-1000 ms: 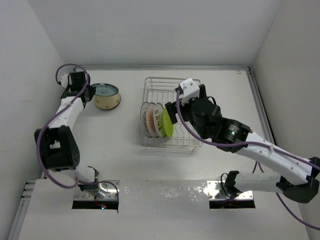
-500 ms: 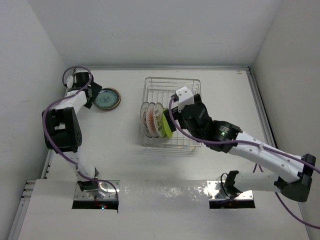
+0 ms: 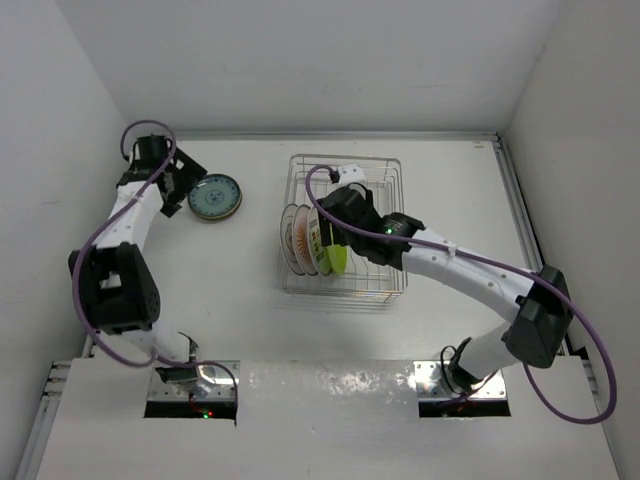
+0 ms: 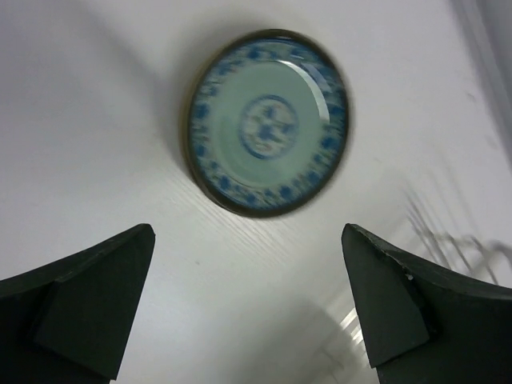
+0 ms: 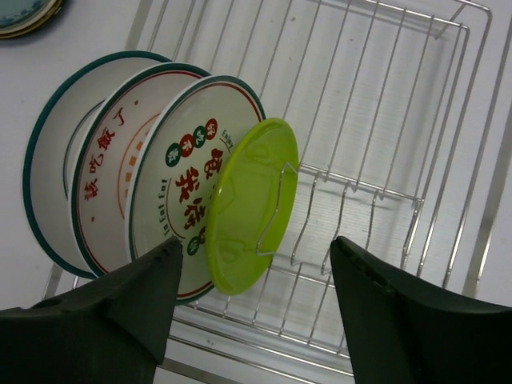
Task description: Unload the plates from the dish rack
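The dish rack [image 3: 345, 157] is a silver wire basket at the table's middle. Upright in its left part stand three white plates with red characters [image 5: 180, 200] and a lime green plate [image 5: 252, 204] on their right. My right gripper [image 5: 258, 244] hangs open over the rack [image 3: 328, 235], with the green plate's edge between its fingers and not touched. A blue-patterned plate [image 4: 268, 124] lies flat on the table at the far left [image 3: 214, 197]. My left gripper [image 4: 248, 232] is open and empty just short of it [image 3: 185, 190].
White walls close in the table on the left, back and right. The rack's right half [image 5: 384, 104] holds only bare wires and divider prongs. The blue-patterned plate shows at the top left corner [image 5: 24, 12] of the right wrist view.
My left gripper opened, let go of the blue-patterned plate, which now lies flat, and drew back a little. My right arm swung left over the rack to the green plate, its jaws narrowing.
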Controlling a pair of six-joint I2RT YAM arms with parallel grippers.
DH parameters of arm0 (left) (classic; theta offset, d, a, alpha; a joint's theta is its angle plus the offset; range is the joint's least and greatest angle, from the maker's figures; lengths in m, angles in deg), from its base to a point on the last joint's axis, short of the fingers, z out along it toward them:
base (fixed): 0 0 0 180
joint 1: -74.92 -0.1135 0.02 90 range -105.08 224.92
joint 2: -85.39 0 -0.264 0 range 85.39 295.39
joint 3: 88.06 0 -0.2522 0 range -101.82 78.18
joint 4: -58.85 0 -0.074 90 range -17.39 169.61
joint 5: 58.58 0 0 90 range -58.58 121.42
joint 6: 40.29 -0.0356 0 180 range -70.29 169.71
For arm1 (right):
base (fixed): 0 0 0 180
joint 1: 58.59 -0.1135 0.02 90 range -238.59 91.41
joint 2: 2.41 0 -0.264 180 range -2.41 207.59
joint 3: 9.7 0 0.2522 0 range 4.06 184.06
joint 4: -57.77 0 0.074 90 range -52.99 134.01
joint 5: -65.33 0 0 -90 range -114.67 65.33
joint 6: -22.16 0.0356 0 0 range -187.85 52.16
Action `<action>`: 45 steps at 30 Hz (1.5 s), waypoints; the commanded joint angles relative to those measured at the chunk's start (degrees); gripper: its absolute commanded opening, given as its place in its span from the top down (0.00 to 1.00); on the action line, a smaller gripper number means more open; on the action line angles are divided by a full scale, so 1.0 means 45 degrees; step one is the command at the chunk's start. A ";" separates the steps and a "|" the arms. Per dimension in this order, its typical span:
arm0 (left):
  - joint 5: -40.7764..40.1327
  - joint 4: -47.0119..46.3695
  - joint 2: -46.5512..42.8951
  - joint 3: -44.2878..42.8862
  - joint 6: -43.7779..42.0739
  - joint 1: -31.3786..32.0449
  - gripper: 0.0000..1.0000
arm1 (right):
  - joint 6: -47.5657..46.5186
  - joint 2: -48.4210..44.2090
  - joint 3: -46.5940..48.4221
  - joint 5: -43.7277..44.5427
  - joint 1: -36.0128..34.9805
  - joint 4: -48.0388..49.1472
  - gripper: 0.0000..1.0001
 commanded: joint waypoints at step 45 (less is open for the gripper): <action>0.2629 -0.0866 -1.0502 0.4122 -0.3301 0.0236 0.00 | 0.0937 -0.0822 0.0372 -0.1011 0.0694 0.1876 1.00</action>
